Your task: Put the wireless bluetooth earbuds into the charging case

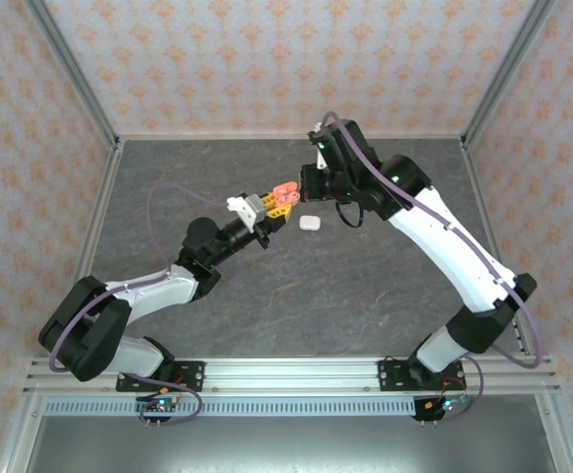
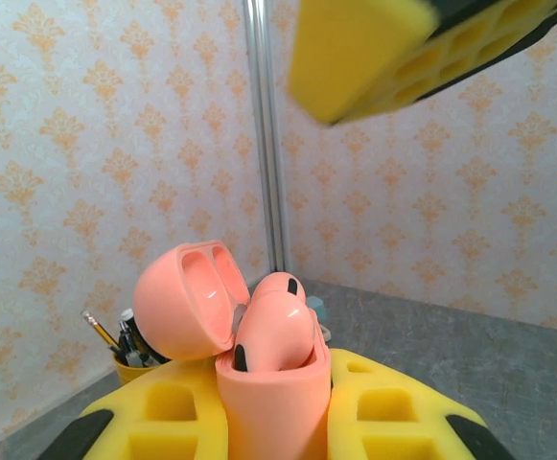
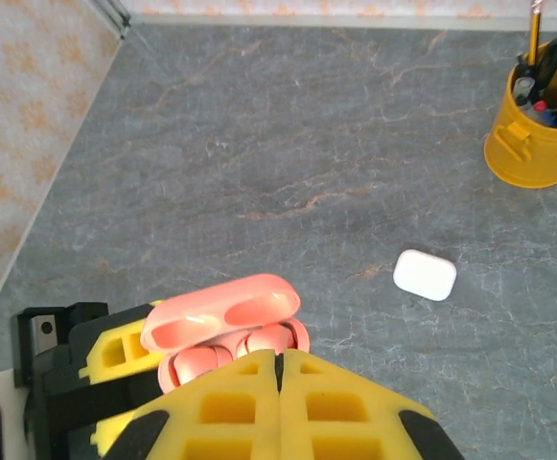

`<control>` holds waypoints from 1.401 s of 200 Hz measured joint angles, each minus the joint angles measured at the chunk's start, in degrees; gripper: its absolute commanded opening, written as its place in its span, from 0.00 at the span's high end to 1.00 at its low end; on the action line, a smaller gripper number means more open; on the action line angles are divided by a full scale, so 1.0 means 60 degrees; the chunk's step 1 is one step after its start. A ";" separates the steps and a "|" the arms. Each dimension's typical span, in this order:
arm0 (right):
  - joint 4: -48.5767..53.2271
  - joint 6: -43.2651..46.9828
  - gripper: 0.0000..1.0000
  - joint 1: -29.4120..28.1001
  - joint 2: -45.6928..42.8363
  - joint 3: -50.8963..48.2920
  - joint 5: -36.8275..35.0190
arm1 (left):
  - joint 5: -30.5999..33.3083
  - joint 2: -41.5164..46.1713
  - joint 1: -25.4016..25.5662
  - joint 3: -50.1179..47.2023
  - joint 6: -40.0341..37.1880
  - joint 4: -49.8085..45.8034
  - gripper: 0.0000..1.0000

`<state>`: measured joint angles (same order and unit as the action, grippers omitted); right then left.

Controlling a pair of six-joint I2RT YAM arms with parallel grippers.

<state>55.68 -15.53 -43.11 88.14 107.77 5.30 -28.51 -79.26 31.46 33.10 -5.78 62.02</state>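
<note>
A salmon-pink charging case (image 2: 273,402) stands upright between my left gripper's (image 2: 273,426) yellow pads, which are shut on it. Its lid (image 2: 177,302) hangs open to the left. Two pink earbuds (image 2: 276,331) sit in the case's wells, their tops rising above the rim. In the top view the case (image 1: 284,193) is held above the table's middle, between my left gripper (image 1: 274,204) and my right gripper (image 1: 311,182). My right gripper (image 3: 280,359) is shut, its pads pressed together with nothing between them. Its tips hover above and to the right of the earbuds (image 3: 268,338).
A closed white charging case (image 3: 425,274) lies on the grey table just right of the pink one, and it appears in the top view (image 1: 309,224) too. A yellow cup of pencils and pens (image 3: 537,134) stands further off. Patterned walls and a metal post (image 2: 264,134) enclose the table.
</note>
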 measured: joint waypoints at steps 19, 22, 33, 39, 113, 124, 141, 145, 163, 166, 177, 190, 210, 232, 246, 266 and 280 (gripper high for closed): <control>-0.0237 -0.0109 1.00 0.0127 -0.0073 0.0051 -0.0080 | 0.0011 -0.0069 0.0000 0.0058 0.0040 0.0004 1.00; -0.0259 -0.0124 1.00 0.0146 -0.0036 0.0098 -0.0087 | 0.0011 -0.0069 0.0000 0.0066 0.0062 0.0004 1.00; -0.0233 -0.0135 1.00 0.0240 0.0211 0.0463 -0.0102 | 0.0007 -0.0087 0.0000 0.0098 0.0076 0.0000 1.00; -0.0208 -0.0131 1.00 0.0284 0.0459 0.0827 -0.0102 | 0.0011 -0.0087 0.0000 0.0102 0.0087 0.0004 1.00; 0.0827 0.0146 1.00 0.0328 0.4532 0.5293 0.0215 | 0.0011 -0.0109 0.0000 0.0106 0.0215 0.0004 1.00; 0.1064 0.0204 1.00 0.0328 0.4787 0.5289 0.0313 | 0.0011 -0.0142 0.0000 0.0109 0.0215 0.0000 1.00; 0.1315 0.0248 1.00 0.0328 0.4932 0.5115 0.0506 | 0.0047 -0.0193 0.0000 0.0138 0.0215 0.0004 1.00; 0.1362 0.0248 1.00 0.0328 0.4929 0.5027 0.0565 | 0.0058 -0.0208 0.0000 0.0149 0.0215 0.0004 1.00; 0.1366 0.0284 1.00 0.0328 0.4696 0.4444 0.0823 | 0.0073 -0.0295 0.0000 0.0219 0.0215 -0.0004 1.00; 0.1308 0.0284 1.00 0.0328 0.4630 0.4288 0.0849 | 0.0062 -0.0299 0.0000 0.0222 0.0215 -0.0033 1.00; 0.1118 0.0295 1.00 0.0335 0.4309 0.3697 0.0918 | 0.0044 -0.0375 0.0025 0.0222 0.0215 -0.0142 1.00; 0.0863 0.0306 1.00 0.0339 0.3796 0.2889 0.0951 | 0.0040 -0.0481 0.0025 0.0222 0.0215 -0.0251 1.00; 0.0535 0.0273 1.00 0.0317 0.2973 0.1832 0.1005 | 0.0047 -0.0634 0.0025 0.0226 0.0222 -0.0317 1.00; 0.0215 0.0127 1.00 0.0255 0.2124 0.0769 0.1056 | 0.0120 -0.0685 -0.0018 0.0266 0.0248 -0.0270 1.00; -0.0109 0.0029 1.00 0.0182 0.1778 0.0270 0.1005 | 0.0069 -0.0692 -0.0007 0.0284 0.0251 -0.0248 1.00; -0.0452 -0.0066 1.00 0.0175 0.1632 -0.0022 0.0994 | 0.0091 -0.0692 -0.0007 0.0280 0.0259 -0.0222 1.00; -0.0918 -0.0164 1.00 0.0175 0.1439 -0.0546 0.0947 | 0.0098 -0.0699 -0.0018 0.0280 0.0291 -0.0372 1.00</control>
<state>50.17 -16.51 -42.06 96.77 104.49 10.98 -27.92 -83.46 31.35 34.79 -4.03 59.79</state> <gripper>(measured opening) 0.041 0.180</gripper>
